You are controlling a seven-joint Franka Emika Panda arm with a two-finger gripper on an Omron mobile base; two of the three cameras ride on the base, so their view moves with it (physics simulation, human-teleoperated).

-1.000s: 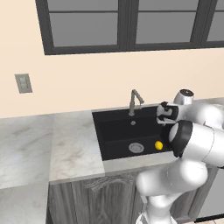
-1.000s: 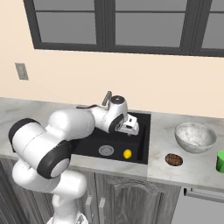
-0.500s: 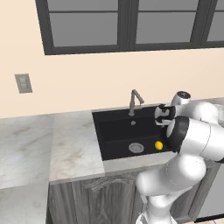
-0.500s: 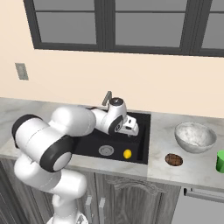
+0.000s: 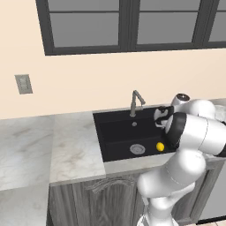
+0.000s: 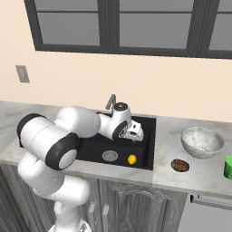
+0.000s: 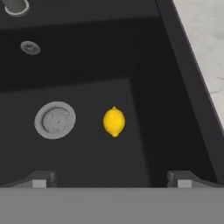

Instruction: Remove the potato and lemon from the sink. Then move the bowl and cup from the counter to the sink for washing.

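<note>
While the pincer (image 7: 112,179) is hanging over the sink (image 7: 144,83) with its two tips spread wide and nothing between them, the lemon (image 7: 114,122) is lying on the black sink floor just ahead of it, beside the round grey drain (image 7: 55,120) and near the sink's right-hand wall. The potato (image 6: 180,165) is already sitting on the counter (image 6: 190,179) just outside the sink, so the lemon looks like the next thing to be lifted out. Farther from the sink along the same counter, the bowl (image 6: 202,142) is standing upright, and the cup (image 6: 228,166) is showing at the picture's edge beyond it. At the back of the sink the faucet (image 5: 136,101) is rising just behind the arm's wrist.

Several risks are looking likely from here. The lemon is round and free on a smooth floor, so an off-centre closing may be pushing it away toward the drain or the wall. That wall is standing close to the fruit, and one tip could be catching on it during the descent. The faucet is also crowding the wrist on the lift.
</note>
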